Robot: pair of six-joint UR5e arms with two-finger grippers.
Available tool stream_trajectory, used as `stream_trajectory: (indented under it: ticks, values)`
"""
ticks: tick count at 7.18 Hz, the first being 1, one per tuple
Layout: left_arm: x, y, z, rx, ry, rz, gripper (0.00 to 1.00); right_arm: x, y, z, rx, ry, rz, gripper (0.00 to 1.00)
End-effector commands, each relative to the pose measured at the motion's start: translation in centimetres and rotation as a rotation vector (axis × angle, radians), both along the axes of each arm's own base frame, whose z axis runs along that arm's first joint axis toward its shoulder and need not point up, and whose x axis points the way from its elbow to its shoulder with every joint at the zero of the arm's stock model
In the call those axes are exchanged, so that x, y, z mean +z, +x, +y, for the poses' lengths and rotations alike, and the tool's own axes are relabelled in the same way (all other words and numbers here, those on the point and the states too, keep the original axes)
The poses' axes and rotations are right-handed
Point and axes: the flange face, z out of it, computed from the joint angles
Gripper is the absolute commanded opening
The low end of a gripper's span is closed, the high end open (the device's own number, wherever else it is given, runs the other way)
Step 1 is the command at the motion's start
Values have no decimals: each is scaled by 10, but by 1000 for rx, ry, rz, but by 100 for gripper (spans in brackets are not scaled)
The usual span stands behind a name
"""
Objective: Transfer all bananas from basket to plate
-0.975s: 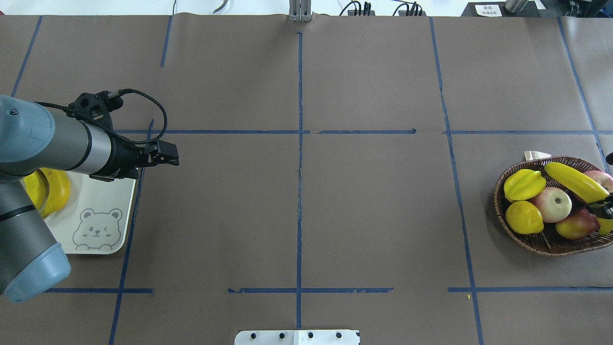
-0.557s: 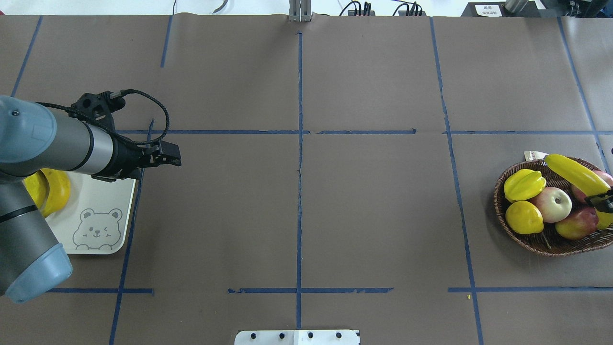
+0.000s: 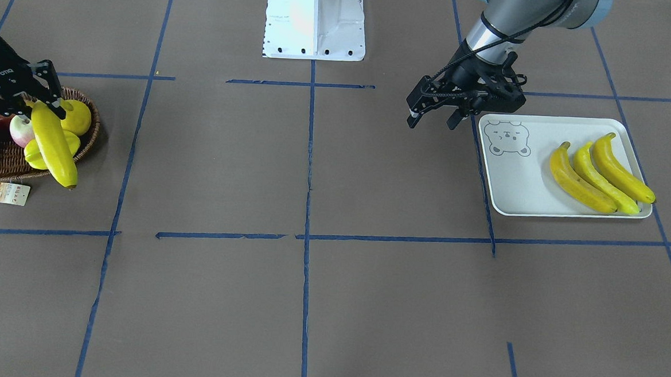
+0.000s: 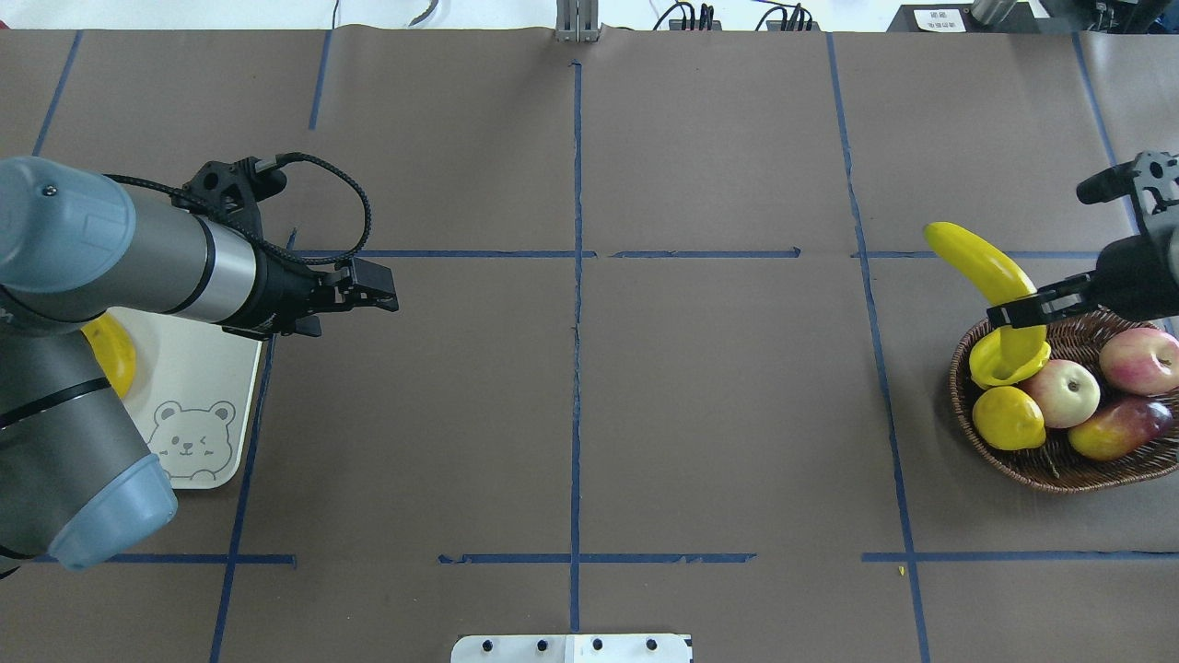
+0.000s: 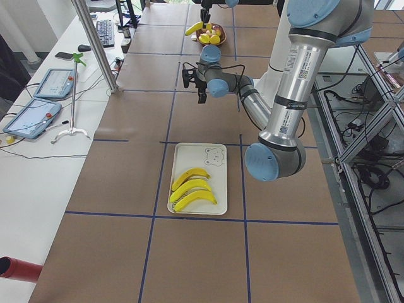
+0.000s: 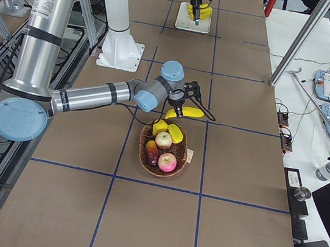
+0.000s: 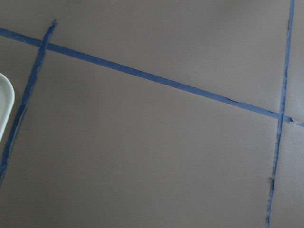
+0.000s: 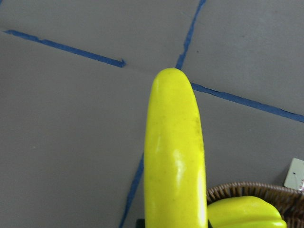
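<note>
banana (image 4: 978, 263) clamped in right jaws above basket (image 4: 1050, 475); left jaws apart, empty, near plate (image 4: 221, 368).

One camera hangs over the counter (image 4: 718, 405) from behind the robot's base (image 3: 314, 21); another faces it across the far edge. Both catch the basket (image 4: 1036, 470) and tray (image 3: 519, 181). Two more watch from the ends, far off; the wrist cameras sit close.

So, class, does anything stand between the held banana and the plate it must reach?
Nothing lies on the table between them. Only the open left gripper hangs beside the plate's edge on the basket side, so the banana in the right gripper may have to pass it.
</note>
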Motion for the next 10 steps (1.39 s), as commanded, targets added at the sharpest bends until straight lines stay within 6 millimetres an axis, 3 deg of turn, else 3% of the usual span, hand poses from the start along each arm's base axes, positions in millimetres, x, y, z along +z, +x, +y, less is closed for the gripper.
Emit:
stream_trajectory:
  ticks: [1,2,4,5,7,8,10]
  values:
    - [-38,8,-5,-24,-12,66,100,-75,-69,-12,12,-60,-124,0]
    - [-53,10,-6,-40,-36,98,100,-102,-99,-7,24,-71,-174,0]
    - [-64,15,-8,-110,-169,193,100,-121,-141,24,42,-67,-341,0]
    - [-71,20,-5,-113,-195,229,100,-133,-174,38,75,-59,-416,0]
    - [-100,58,-16,-127,-286,269,100,-182,-244,60,126,-89,-515,0]
    - [-103,67,-21,-137,-319,298,100,-197,-265,77,142,-88,-543,0]
    - [-103,96,-29,-133,-340,324,100,-220,-283,94,133,-83,-573,0]
